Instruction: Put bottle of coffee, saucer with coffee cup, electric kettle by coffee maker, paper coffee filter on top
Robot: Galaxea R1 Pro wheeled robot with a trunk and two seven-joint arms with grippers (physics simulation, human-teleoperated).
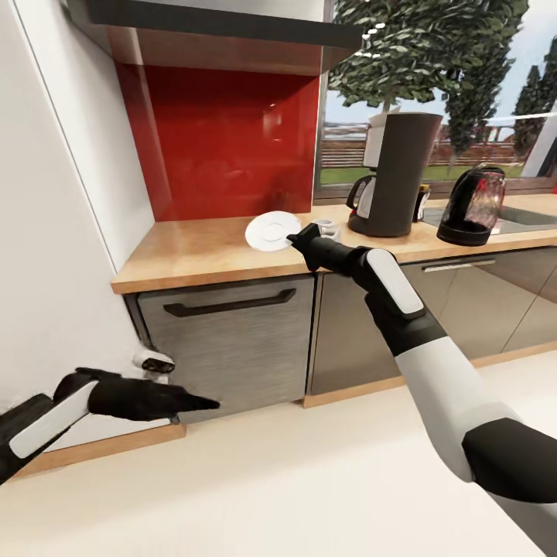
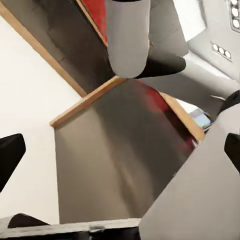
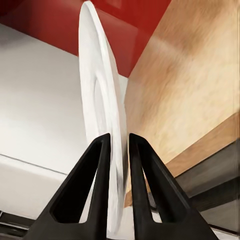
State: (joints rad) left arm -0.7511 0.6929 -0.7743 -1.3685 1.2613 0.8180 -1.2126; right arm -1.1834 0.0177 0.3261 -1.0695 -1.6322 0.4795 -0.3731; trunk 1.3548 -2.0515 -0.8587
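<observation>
Gripping the rim of the small plain white round saucer [image 1: 271,231], the right gripper [image 1: 297,240] reaches over the front part of the long light wood-grain table [image 1: 201,251]. In the right wrist view its two black fingers [image 3: 90,182] are pressed against either face of the saucer [image 3: 100,115], which stands on edge between them. From the head view the saucer appears tilted, its face turned toward the camera, above the table in front of the glossy red wall panel [image 1: 224,139].

Just beside the gripper, a tiny white espresso cup [image 1: 328,228] rests on the table. Further right stands the tall dark grey coffee maker [image 1: 394,174] with its whitish front and glass carafe. A small dark jar with a yellow lid [image 1: 422,203] peeks out just behind it. Near that, the rounded clear glass kettle [image 1: 473,206] with black base and lid sits on the table.

The left gripper [image 1: 203,402] hangs low near the floor, in front of the dark grey cabinet with a black handle [image 1: 230,340]; whether its fingers are apart or together cannot be told.
</observation>
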